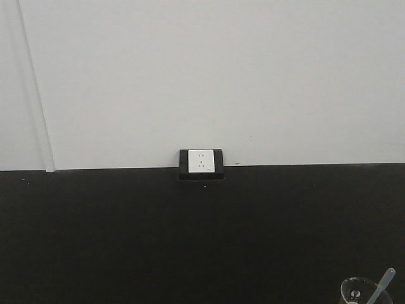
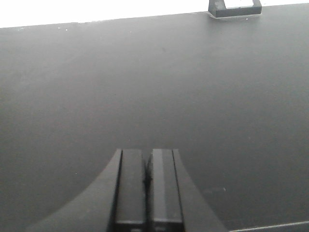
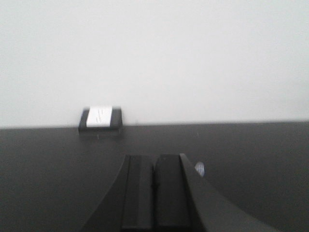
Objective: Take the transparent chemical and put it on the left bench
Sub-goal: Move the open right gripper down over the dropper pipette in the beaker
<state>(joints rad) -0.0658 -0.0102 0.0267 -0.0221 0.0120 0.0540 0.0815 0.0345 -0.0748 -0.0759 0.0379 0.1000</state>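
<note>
Beaker: small clear glass beaker with pale stirrer (image 1: 361,292), front-right on matte black counter (image 1: 158,240)
Left end effector (image 2: 147,159): pinched closed, empty
Right end effector (image 3: 154,162): same — closed, empty
Risk: reaching in closed might tip it

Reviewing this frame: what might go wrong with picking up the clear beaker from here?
1. The transparent chemical sits at the bottom right corner of the front view, partly cut off, so the approach may be poorly seen.
2. The right gripper is shut; unless it opens before it reaches in, it could knock the glass over.
3. The pale stirrer leans out over the rim and might be bumped or slip out during the carry.
</note>
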